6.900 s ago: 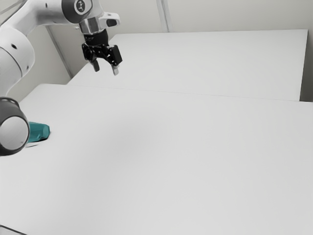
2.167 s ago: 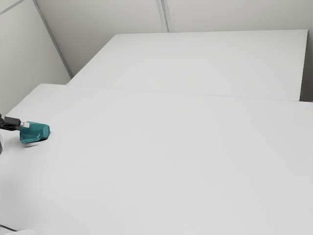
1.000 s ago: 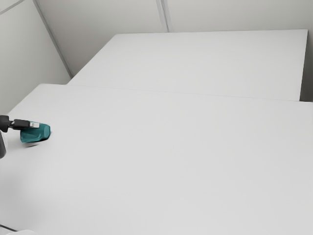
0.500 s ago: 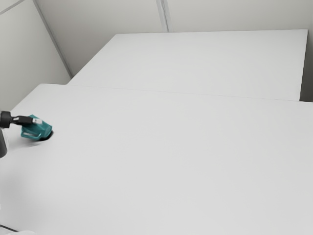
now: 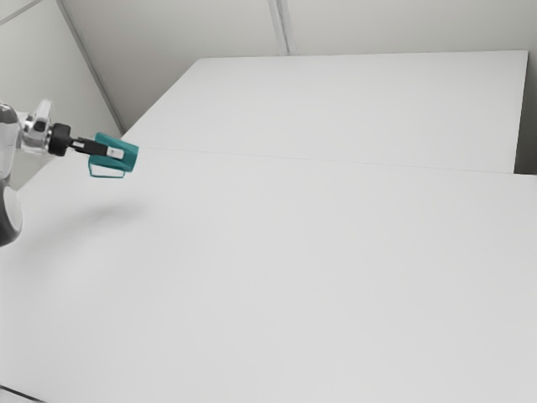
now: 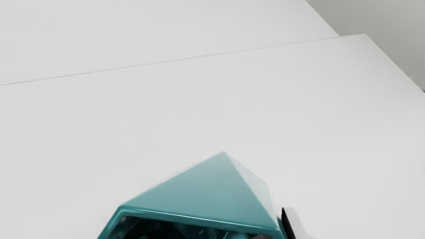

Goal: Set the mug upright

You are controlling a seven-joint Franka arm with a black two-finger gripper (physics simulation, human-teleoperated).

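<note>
The teal mug (image 5: 129, 158) is in the air above the table (image 5: 277, 277) in the exterior view, tilted well over on its side, its mouth toward my hand and its base away, with the handle below. My gripper (image 5: 115, 153) holds it near the rim. In the wrist view the mug (image 6: 206, 199) shows its faceted outer side and dark inside. My gripper (image 6: 277, 231) is shut on the mug's wall there, one finger along the outside; the other is mostly hidden.
A second white surface (image 5: 352, 109) lies behind the table in the exterior view, with pale walls beyond. The arm enters from the exterior view's left. A soft shadow falls on the table below the mug.
Earlier the mug lay on its side on the table. My gripper came down to it, took hold, and has lifted it up and toward the exterior view's right. The handle now shows clearly.
</note>
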